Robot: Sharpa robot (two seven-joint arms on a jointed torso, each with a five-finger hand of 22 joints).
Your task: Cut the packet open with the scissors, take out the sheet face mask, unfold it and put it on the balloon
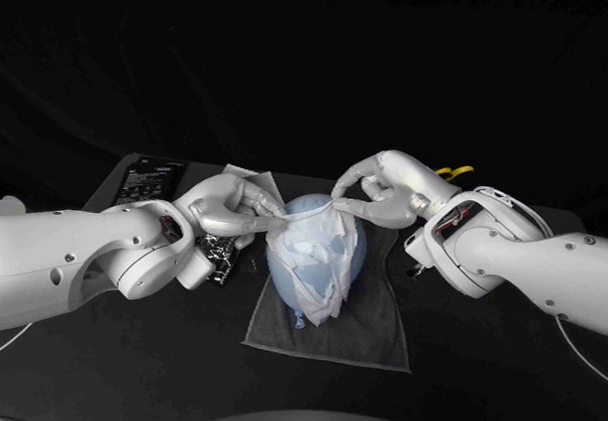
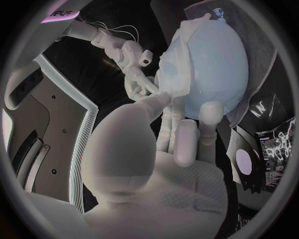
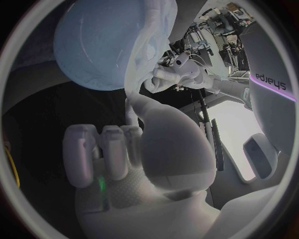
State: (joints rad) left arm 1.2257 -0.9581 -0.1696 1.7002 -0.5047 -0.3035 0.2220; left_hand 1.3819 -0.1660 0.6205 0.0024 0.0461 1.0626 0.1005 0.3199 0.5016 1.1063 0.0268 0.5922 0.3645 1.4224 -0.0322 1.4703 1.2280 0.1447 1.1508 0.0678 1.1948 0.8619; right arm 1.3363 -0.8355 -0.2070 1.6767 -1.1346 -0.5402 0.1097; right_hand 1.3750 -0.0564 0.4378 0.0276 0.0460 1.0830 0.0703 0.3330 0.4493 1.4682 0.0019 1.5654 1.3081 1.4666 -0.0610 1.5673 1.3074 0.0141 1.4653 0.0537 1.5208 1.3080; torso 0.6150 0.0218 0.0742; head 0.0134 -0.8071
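- Reaches in from 9 o'clock with the left arm (image 1: pixel 57 254), elbow bent, forearm angled toward 2 o'clock.
- Pinches the sheet face mask (image 1: pixel 323 247) at its edge with the left hand (image 1: pixel 233 204), fingers (image 2: pixel 187 142) stretched forward.
- Reaches in from 3 o'clock with the right arm (image 1: pixel 530 255), forearm toward 10 o'clock.
- Pinches the mask's top with the right hand (image 1: pixel 377 189), wrist dipped, other fingers curled, tips close to the left hand's.

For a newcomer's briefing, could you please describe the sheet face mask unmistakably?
On the black table, a grey cloth bears a pale blue balloon. The sheet face mask is the thin white sheet draped over it, pinched by the left hand and right hand.
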